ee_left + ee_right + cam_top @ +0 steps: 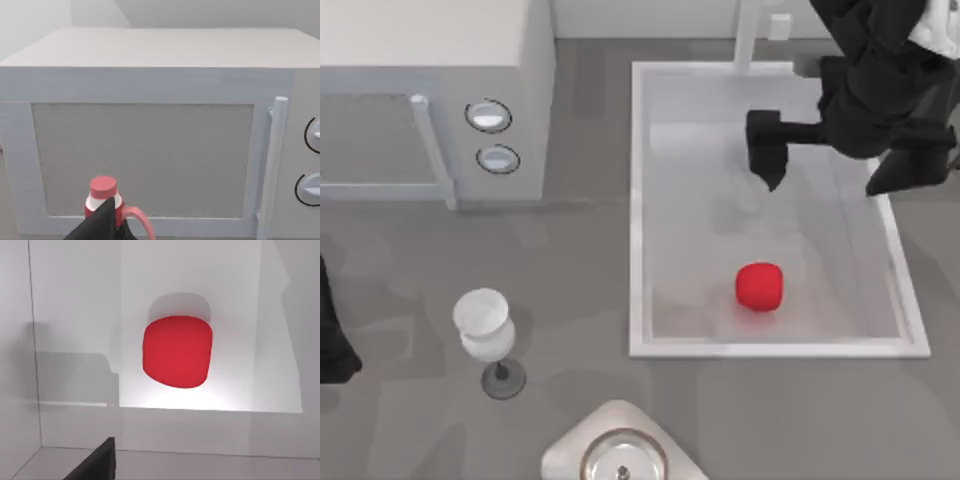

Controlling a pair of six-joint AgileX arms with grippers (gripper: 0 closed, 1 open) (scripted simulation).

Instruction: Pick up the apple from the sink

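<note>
In the top view, the white sink (640, 200) fills the right half of the frame, and the red apple (759, 286) lies alone on its pale floor toward the lower edge. Our right gripper (825, 165) hangs over the sink's upper right, fingers spread apart, well apart from the apple. At upper left stands a microwave (430, 100), a wine glass (486, 330) at lower left; our left arm is parked at the left edge.
</note>
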